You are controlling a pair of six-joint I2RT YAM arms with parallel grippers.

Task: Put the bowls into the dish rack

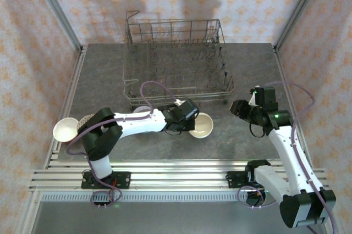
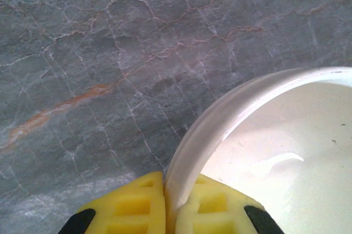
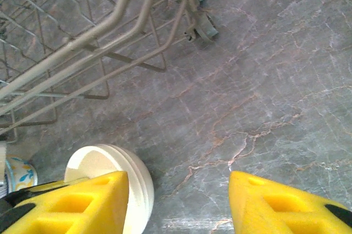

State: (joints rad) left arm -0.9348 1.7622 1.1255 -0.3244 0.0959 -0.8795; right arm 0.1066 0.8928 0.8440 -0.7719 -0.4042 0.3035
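My left gripper (image 1: 190,117) is shut on the rim of a plain cream bowl (image 1: 203,125) that sits on the table just in front of the dish rack (image 1: 176,61). In the left wrist view its yellow fingers (image 2: 132,209) pinch the bowl's rim (image 2: 220,118), one inside and one outside. My right gripper (image 1: 240,107) hangs open to the right of that bowl, well above the table. Seen from the right wrist, the gripper (image 3: 179,201) holds nothing, and the cream bowl (image 3: 104,162) lies partly behind the left finger. The silvery wire dish rack (image 3: 82,42) holds no bowls.
Another cream bowl (image 1: 65,129) lies at the table's left edge, with a speckled bowl (image 1: 86,120) beside it. A pale bowl (image 1: 142,110) peeks out behind the left arm. A blue-patterned bowl (image 3: 19,173) shows at the right wrist view's left edge.
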